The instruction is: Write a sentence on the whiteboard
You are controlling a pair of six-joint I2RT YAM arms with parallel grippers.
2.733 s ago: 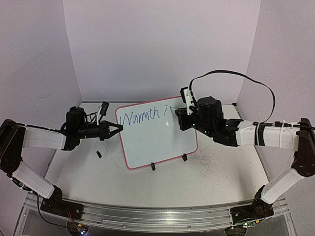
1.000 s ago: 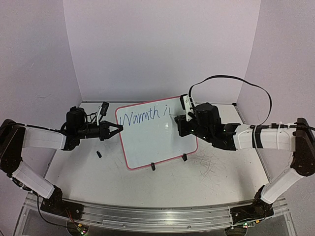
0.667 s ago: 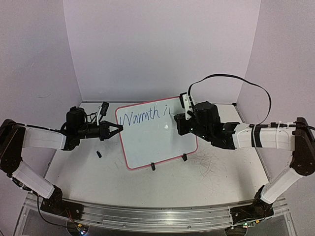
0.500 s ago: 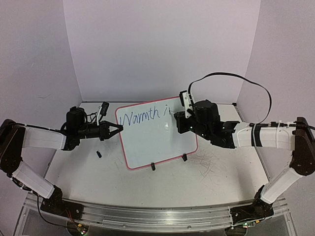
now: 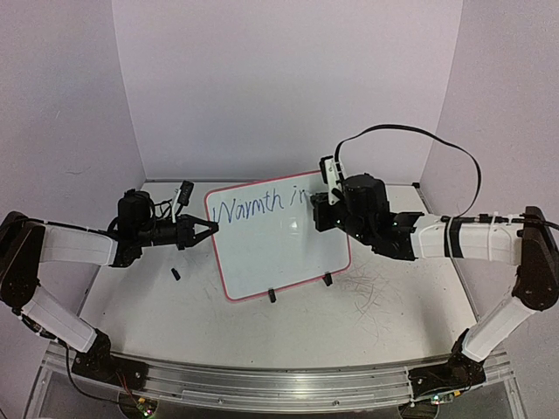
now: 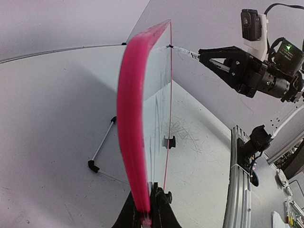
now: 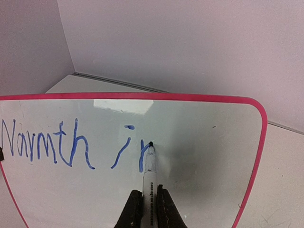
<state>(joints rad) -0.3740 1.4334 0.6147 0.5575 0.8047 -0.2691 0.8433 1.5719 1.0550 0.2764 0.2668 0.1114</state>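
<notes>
The whiteboard, pink-framed, stands tilted on its wire stand at mid-table. The sentence in blue script reads "Warmth i" plus a fresh stroke; the right wrist view shows this sentence close up. My left gripper is shut on the board's left edge, the pink frame pinched between its fingers. My right gripper is shut on a white marker, whose tip touches the board at the top of the newest stroke. From above, the right gripper sits by the board's upper right.
A small black cap lies on the table left of the board. Grey scribbles mark the tabletop at the right. The stand's black feet rest in front, with a wire leg behind. Walls close in at the back and both sides.
The right gripper dipped down the board and came back up, leaving a new blue stroke after the "i". The left gripper and the board have not moved.
</notes>
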